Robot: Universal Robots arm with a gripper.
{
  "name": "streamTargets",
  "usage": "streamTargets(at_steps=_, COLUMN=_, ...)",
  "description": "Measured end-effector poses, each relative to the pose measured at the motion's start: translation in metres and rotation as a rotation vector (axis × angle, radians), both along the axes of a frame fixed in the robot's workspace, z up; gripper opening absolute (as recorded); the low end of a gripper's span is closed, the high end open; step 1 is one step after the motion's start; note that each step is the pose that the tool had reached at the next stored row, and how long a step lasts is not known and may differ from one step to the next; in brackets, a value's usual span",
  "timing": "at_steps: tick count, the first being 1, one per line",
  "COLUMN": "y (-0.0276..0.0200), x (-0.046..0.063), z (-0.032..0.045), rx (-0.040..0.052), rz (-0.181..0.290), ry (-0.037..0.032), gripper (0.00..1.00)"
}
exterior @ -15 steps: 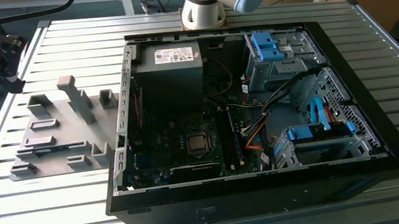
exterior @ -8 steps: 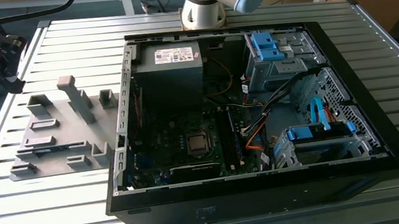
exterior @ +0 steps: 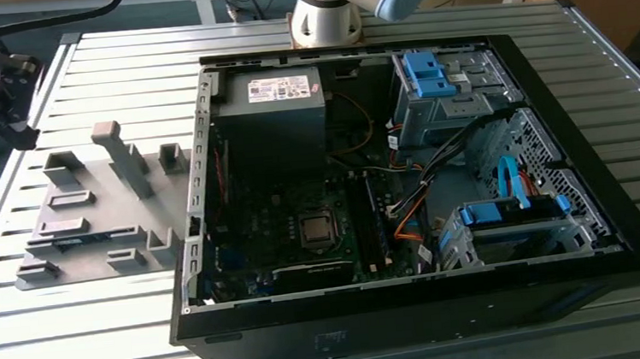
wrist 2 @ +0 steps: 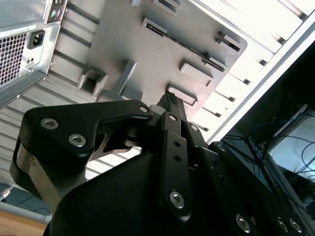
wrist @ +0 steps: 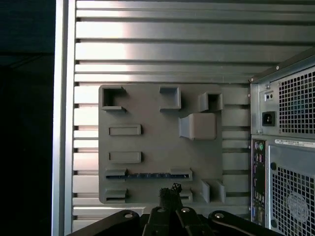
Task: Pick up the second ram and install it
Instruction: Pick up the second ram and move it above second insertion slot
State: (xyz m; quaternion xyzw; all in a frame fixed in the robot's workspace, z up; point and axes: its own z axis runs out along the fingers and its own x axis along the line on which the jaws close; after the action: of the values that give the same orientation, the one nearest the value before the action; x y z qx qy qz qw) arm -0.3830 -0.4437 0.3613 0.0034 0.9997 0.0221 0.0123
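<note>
Gripper (wrist: 170, 190) hangs above grey fixture plate (wrist: 147, 118), fingers pressed together, nothing held. Second ram (wrist: 147, 175) lies in plate's long slot between two end blocks, near gripper. Plate near table (exterior: 117, 67) edge at exterior view's left, beside open computer case (exterior: 423, 326).

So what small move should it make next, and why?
Probably a short descent toward the ram, as I judge it. The ram lies in its slot on the grey fixture, not yet picked up. The end effector hangs above the fixture, near that slot but clear of it.
</note>
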Motion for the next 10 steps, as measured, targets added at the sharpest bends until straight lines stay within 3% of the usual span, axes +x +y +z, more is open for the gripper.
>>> streamTargets(at_steps=3, y=0.0, x=0.0001, z=-0.0004, rx=-0.0024, rz=0.032, ry=-0.0002, gripper=0.11)
streamTargets(at_steps=7, y=0.0, x=0.0002, z=-0.0004, rx=-0.0249, rz=0.062, ry=0.0004, gripper=0.11)
streamTargets(at_steps=10, y=0.0, x=0.0001, z=-0.0008, rx=-0.0258, rz=0.089, ry=0.0002, gripper=0.11)
